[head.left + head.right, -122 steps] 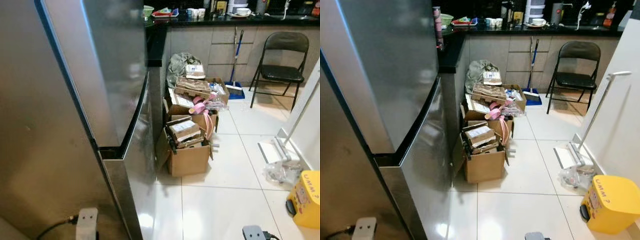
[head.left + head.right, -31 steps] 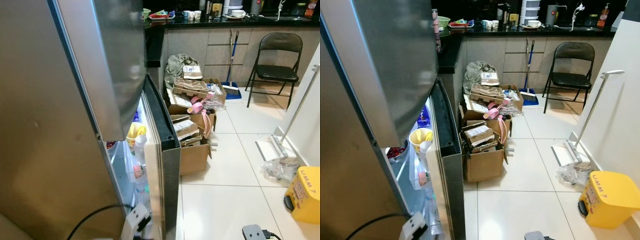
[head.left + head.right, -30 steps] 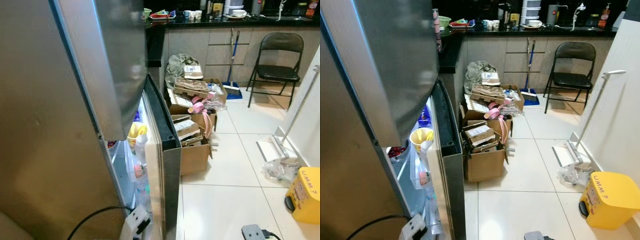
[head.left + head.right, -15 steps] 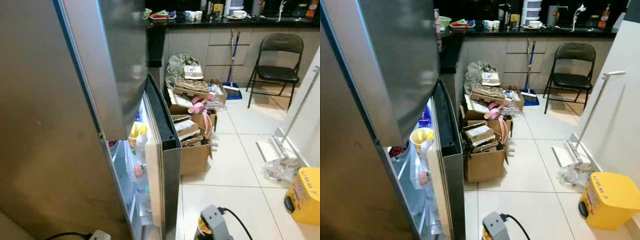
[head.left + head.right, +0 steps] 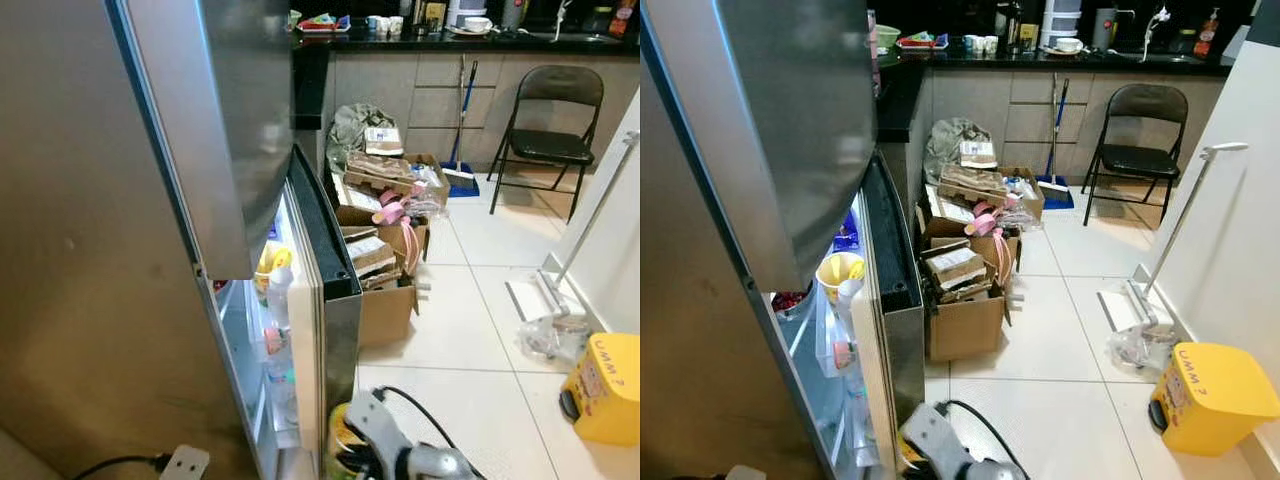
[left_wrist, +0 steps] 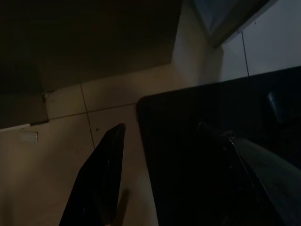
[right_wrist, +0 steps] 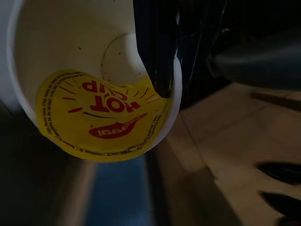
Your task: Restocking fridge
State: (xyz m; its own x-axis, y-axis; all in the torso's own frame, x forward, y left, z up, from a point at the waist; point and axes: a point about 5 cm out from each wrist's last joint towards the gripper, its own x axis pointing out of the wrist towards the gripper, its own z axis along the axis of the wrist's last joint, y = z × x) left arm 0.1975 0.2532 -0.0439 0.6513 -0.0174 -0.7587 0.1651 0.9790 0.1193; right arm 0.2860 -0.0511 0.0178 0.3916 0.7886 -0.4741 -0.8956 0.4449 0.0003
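The right tool [image 5: 345, 455] is low in front of the robot and it pinches a white cup [image 7: 94, 89] with a yellow "HOT CUP" label: one black finger [image 7: 157, 47] goes down inside the rim, so the wall of the cup is held between the two fingers. In the left eye view the cup shows just beside the tool, at the bottom edge of the fridge door [image 5: 325, 300]. This lower door stands partly open directly ahead of the tool, and its door shelves [image 5: 270, 330] already carry a bottle and some small containers.

The left tool [image 6: 101, 179] hangs idle over the floor tiles; I cannot tell if it is spread or pressed together.

I judge the task is in its middle part: the door is open and the cup is in hand, but it is not yet inside. What is left is to bring it around the door edge and put it on a shelf.
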